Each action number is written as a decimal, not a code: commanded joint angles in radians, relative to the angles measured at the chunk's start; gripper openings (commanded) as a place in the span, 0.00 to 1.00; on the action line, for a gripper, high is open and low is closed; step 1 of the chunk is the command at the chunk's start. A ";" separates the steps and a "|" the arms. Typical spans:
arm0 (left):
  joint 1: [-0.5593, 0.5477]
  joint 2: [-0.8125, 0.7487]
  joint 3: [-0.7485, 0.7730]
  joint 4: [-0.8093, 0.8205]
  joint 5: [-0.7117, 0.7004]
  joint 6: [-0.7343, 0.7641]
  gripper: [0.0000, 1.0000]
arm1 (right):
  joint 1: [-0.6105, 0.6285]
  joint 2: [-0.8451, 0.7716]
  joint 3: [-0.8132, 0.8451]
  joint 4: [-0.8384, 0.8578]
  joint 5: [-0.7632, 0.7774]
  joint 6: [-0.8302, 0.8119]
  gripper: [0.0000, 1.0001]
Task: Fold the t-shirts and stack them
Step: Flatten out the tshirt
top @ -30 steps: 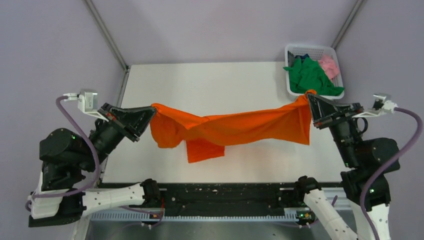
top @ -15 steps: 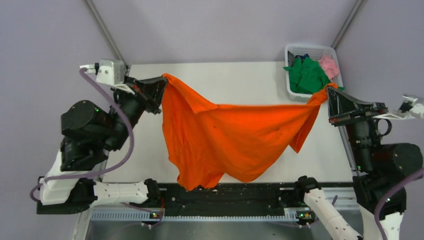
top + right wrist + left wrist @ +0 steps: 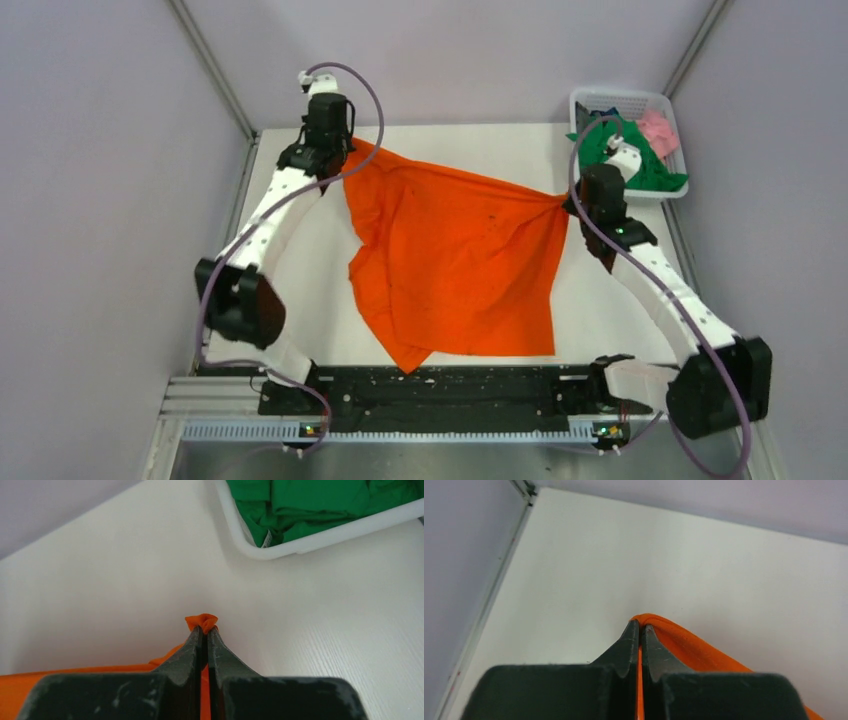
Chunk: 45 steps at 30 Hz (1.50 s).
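Observation:
The orange t-shirt (image 3: pixel 455 260) is held spread over the middle of the table, its lower edge near the front. My left gripper (image 3: pixel 345 150) is shut on its far left corner (image 3: pixel 684 642), well above the table at the back. My right gripper (image 3: pixel 568 198) is shut on its right corner (image 3: pixel 201 620), next to the basket. The green t-shirt (image 3: pixel 620 145) and the pink t-shirt (image 3: pixel 658 130) lie bunched in the white basket (image 3: pixel 598 98); the green one also shows in the right wrist view (image 3: pixel 320 505).
The white lattice basket (image 3: pixel 280 547) stands at the table's back right corner, close to my right gripper. Metal frame posts (image 3: pixel 212 70) rise at the back corners. A black rail (image 3: pixel 450 385) runs along the table's front edge.
Both arms have reached far forward to the back of the table, carrying the orange shirt with them. The shirt has gone from hanging stretched in the air to being held spread over the table.

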 commanded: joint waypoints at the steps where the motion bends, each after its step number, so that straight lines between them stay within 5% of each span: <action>1: 0.125 0.266 0.177 0.111 0.230 -0.031 0.00 | -0.010 0.221 0.048 0.262 0.140 -0.034 0.00; 6: 0.170 0.709 0.715 0.041 0.313 0.028 0.06 | -0.031 0.615 0.327 0.346 0.219 -0.133 0.07; 7: 0.170 0.776 0.797 0.039 0.318 0.040 0.26 | -0.036 0.674 0.392 0.352 0.230 -0.160 0.15; 8: 0.170 0.825 0.856 0.043 0.336 0.045 0.69 | -0.040 0.735 0.454 0.355 0.246 -0.201 0.32; 9: 0.171 0.856 0.887 0.051 0.352 0.045 0.95 | -0.042 0.777 0.518 0.345 0.254 -0.232 0.52; 10: 0.171 0.865 0.889 0.060 0.363 0.040 0.98 | -0.042 0.816 0.573 0.319 0.255 -0.252 0.62; 14: 0.170 0.747 0.741 0.065 0.385 -0.030 0.99 | -0.038 0.775 0.578 0.254 0.154 -0.247 0.97; 15: 0.170 0.704 0.685 0.062 0.401 -0.052 0.99 | -0.035 0.737 0.544 0.250 0.119 -0.244 0.99; 19: 0.165 0.480 0.389 -0.014 0.537 -0.208 0.99 | -0.004 0.558 0.397 0.096 -0.008 -0.213 0.99; 22: 0.125 0.282 0.023 0.018 0.648 -0.302 0.99 | 0.022 0.386 0.192 0.004 -0.093 -0.115 0.99; 28: -0.065 -0.041 -0.504 0.184 0.673 -0.434 0.99 | 0.033 0.086 -0.289 0.205 -0.445 0.059 0.99; 33: -0.191 -0.138 -0.742 0.275 0.652 -0.573 0.99 | 0.035 0.109 -0.418 0.298 -0.554 0.120 0.99; 41: -0.200 -0.107 -0.970 0.402 0.708 -0.624 0.99 | 0.036 0.191 -0.491 0.295 -0.516 0.159 0.99; 45: -0.201 -0.129 -1.007 0.203 0.608 -0.635 0.99 | 0.035 0.155 -0.553 0.272 -0.476 0.229 0.99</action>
